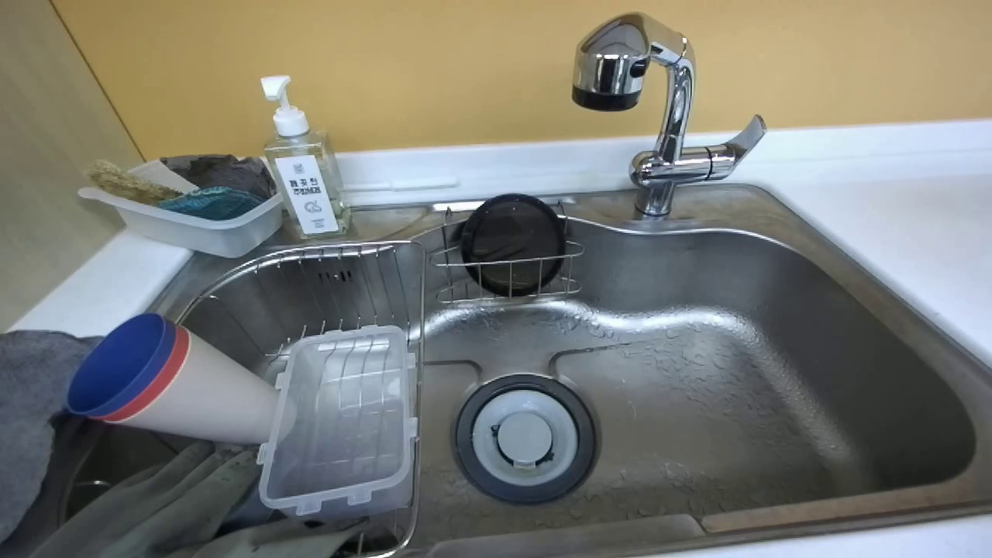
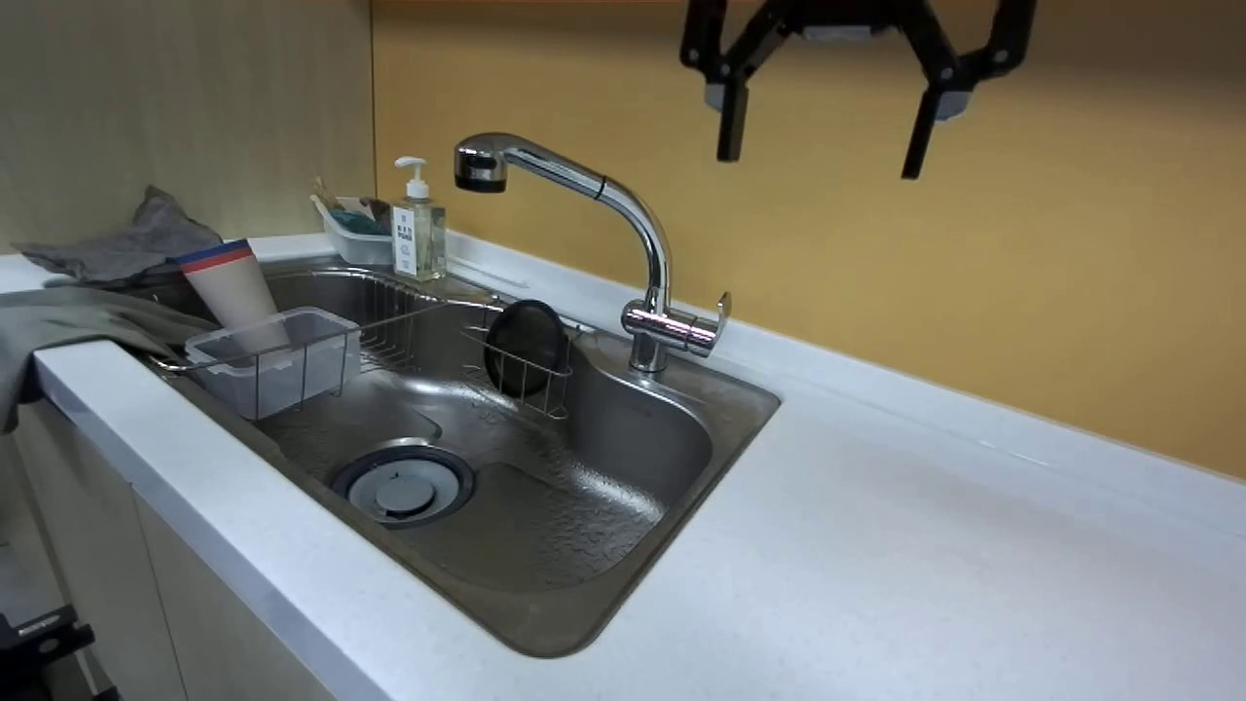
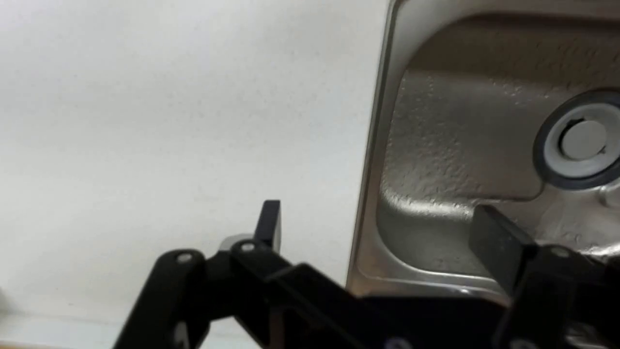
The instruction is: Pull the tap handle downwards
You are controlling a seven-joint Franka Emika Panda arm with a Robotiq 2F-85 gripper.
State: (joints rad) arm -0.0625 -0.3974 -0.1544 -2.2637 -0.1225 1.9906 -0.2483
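Observation:
The tap handle (image 1: 749, 139) is a short, flat chrome lever on the side of the chrome faucet (image 1: 676, 108). It angles upward from the end of the horizontal barrel. In an exterior view the handle (image 2: 723, 313) points up, close to the yellow wall, and the faucet (image 2: 654, 234) arches over the sink. My black gripper (image 2: 822, 167) hangs at the top of that view with fingers pointing down, wide apart and empty. It appears higher than the handle and apart from it. In the wrist view the gripper (image 3: 378, 208) is open over the counter and sink edge; the handle does not show.
The steel sink (image 2: 545, 623) has a drain (image 1: 525, 439), a wire rack with a plastic box (image 1: 345, 418) and stacked cups (image 1: 178, 380). A soap bottle (image 1: 308, 182) and a sponge tray (image 1: 209, 225) stand behind it. The white counter (image 2: 876, 545) adjoins the sink.

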